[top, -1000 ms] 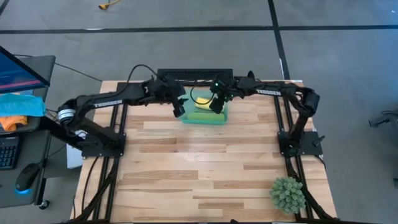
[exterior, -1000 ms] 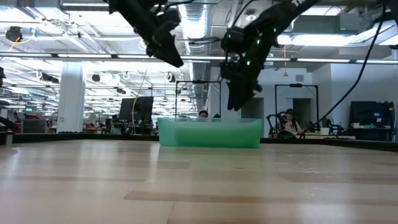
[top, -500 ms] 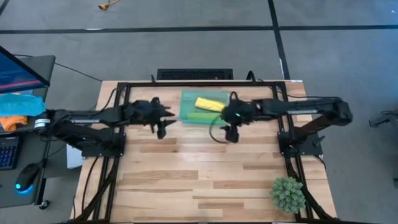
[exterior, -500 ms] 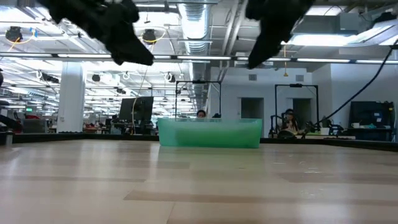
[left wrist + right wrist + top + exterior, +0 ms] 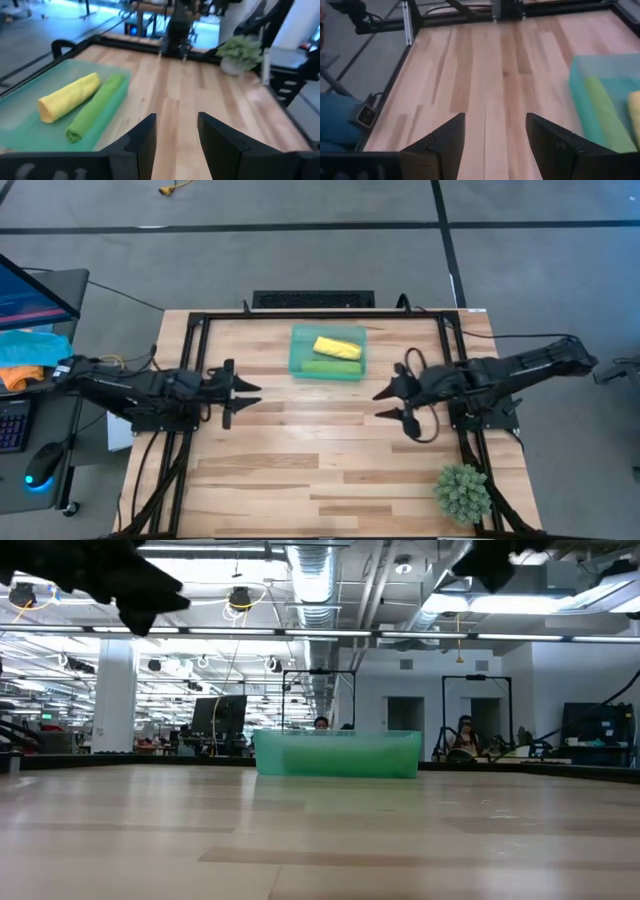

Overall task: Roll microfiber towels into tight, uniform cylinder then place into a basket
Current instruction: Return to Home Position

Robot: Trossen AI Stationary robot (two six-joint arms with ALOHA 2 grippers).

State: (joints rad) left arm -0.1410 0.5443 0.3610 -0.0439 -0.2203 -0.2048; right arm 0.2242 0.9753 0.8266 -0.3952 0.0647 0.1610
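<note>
Both arms pulled back from the translucent teal-green plastic basket [image 5: 293, 352] to the bench [image 5: 300, 460] sides. The left pincer [image 5: 247, 394] and right pincer [image 5: 380, 405] are well apart from it, fingers spread, empty. Inside lie the rolled bright yellow microfiber towel [image 5: 337, 347] and rolled lime green microfiber towel [image 5: 331, 367], side by side, long axes left-right, yellow slightly tilted.

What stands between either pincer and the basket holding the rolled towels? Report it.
Nothing visible. Only wooden tabletop lies between the open left pincer, the open right pincer and the basket near the far edge. The yellow towel and green towel lie rolled inside it, side by side.
</note>
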